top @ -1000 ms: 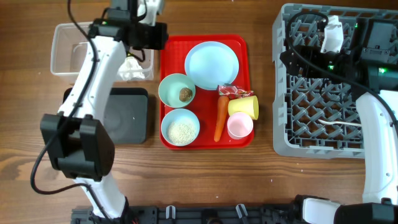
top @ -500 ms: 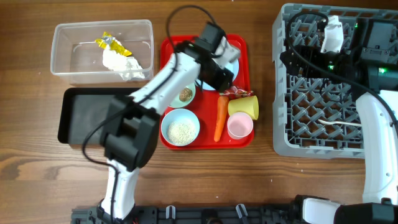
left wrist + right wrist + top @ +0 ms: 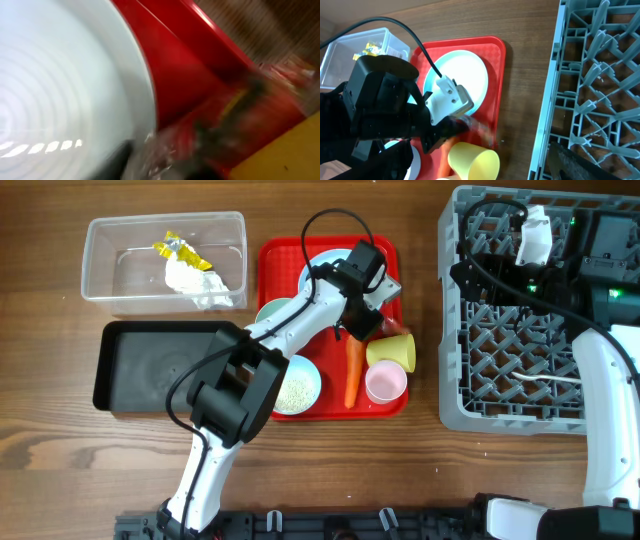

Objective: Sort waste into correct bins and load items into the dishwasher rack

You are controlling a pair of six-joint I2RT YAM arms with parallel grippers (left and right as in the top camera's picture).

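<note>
My left gripper (image 3: pixel 362 326) reaches over the red serving tray (image 3: pixel 272 260) and sits right at the small red wrapper (image 3: pixel 376 328), its jaws apart around it; its wrist view is blurred, showing the wrapper (image 3: pixel 272 97) beside the light-blue plate (image 3: pixel 60 90). The plate (image 3: pixel 325 275), carrot (image 3: pixel 353 372), yellow cup (image 3: pixel 393 352), pink cup (image 3: pixel 385 383) and rice bowl (image 3: pixel 292 386) lie on the tray. The second bowl (image 3: pixel 272 314) is partly under the arm, its brown lump hidden. My right gripper (image 3: pixel 468 276) hovers over the grey rack (image 3: pixel 520 370); only one finger (image 3: pixel 580 162) shows.
The clear tub (image 3: pixel 120 265) at the back left holds crumpled white tissue (image 3: pixel 200 285) and a yellow wrapper (image 3: pixel 175 250). The black tray (image 3: pixel 160 370) lies in front of it. The left arm's cable (image 3: pixel 330 220) loops above the red tray.
My left arm has swung from the clear tub across to the right side of the red tray, down to the red wrapper. Tissue and yellow wrapper now lie uncovered in the tub. The right arm is still.
</note>
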